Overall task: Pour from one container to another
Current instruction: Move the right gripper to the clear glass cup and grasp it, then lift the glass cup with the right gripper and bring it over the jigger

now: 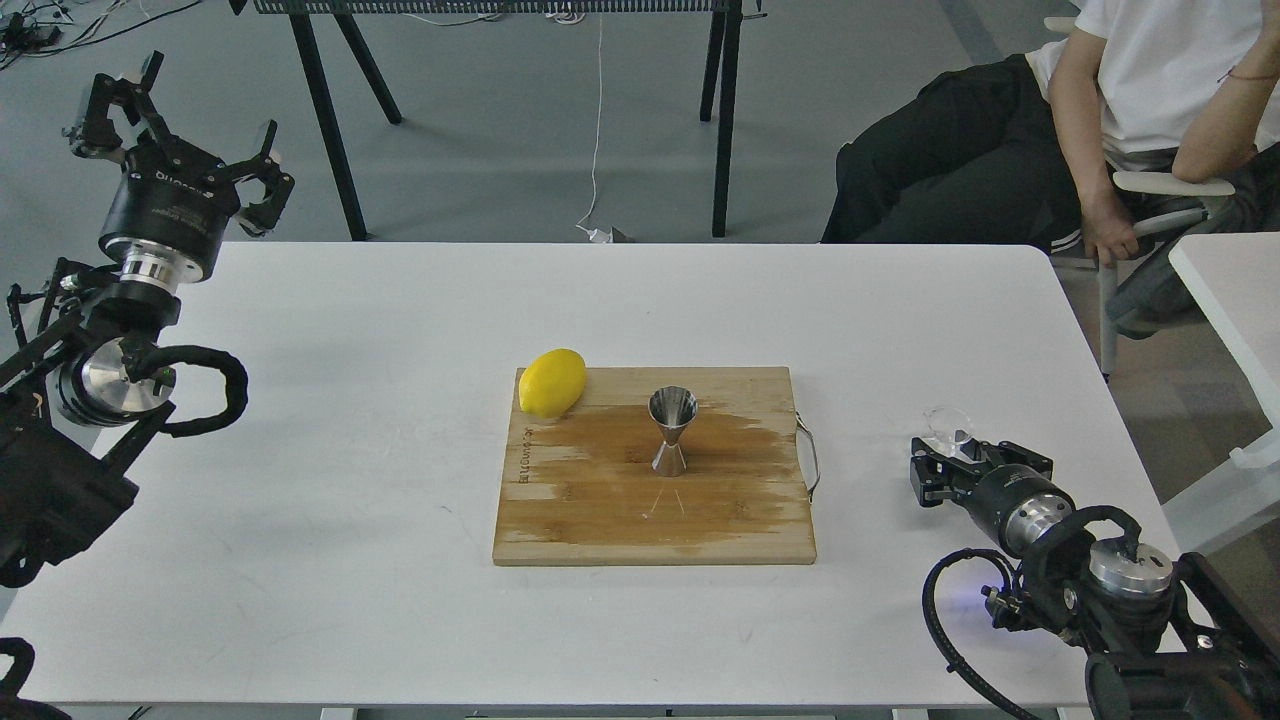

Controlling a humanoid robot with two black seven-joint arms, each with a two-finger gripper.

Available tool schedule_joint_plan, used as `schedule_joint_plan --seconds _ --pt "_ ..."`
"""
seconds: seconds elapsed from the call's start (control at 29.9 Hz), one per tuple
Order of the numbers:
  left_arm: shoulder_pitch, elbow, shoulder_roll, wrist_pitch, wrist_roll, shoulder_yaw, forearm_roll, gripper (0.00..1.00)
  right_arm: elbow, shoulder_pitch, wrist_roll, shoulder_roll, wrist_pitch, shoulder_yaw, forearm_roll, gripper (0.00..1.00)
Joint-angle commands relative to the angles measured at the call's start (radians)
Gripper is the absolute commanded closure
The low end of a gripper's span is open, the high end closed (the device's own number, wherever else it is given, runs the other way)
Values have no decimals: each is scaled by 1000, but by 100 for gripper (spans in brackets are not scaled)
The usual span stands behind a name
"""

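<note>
The small clear glass cup [948, 424] stands on the white table [380, 480], right of the board. My right gripper [958, 458] has reached it from the near side, and its dark fingers flank the cup's lower part. From behind I cannot make out whether they press on the glass. The shiny steel jigger [672, 430] stands upright in the middle of the wooden cutting board [600, 520], on a wet patch. My left gripper [183, 128] is raised over the table's far left corner, open and empty.
A yellow lemon [552, 382] lies on the board's far left corner. A wire handle [810, 455] sticks out of the board's right edge towards the cup. A seated person [1100, 110] is beyond the far right corner, and another white table [1235, 290] stands at the right.
</note>
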Motion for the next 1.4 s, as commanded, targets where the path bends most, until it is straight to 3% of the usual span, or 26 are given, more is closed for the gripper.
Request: schedule_joint_plan --seconds 0.0,0.13,0.3,0.67,1.07,1.37 --pt "0 0 2 1 0 -1 0 0 2 2 -1 -7 2 -34 -3 67" --pt "0 0 2 1 0 -1 0 0 26 5 -2 -11 43 -77 -3 70" --pt "-2 0 2 10 0 -1 0 0 162 2 -1 -54 51 -97 -11 75" --pt "-2 -3 8 10 0 -1 0 0 414 78 -2 -90 -24 -258 -234 77" --pt "-2 -2 8 12 0 -1 2 0 433 250 -2 -79 -52 -511 -489 77" --pt "-2 -2 9 12 0 -1 2 0 431 281 -2 -85 -61 -559 -598 77"
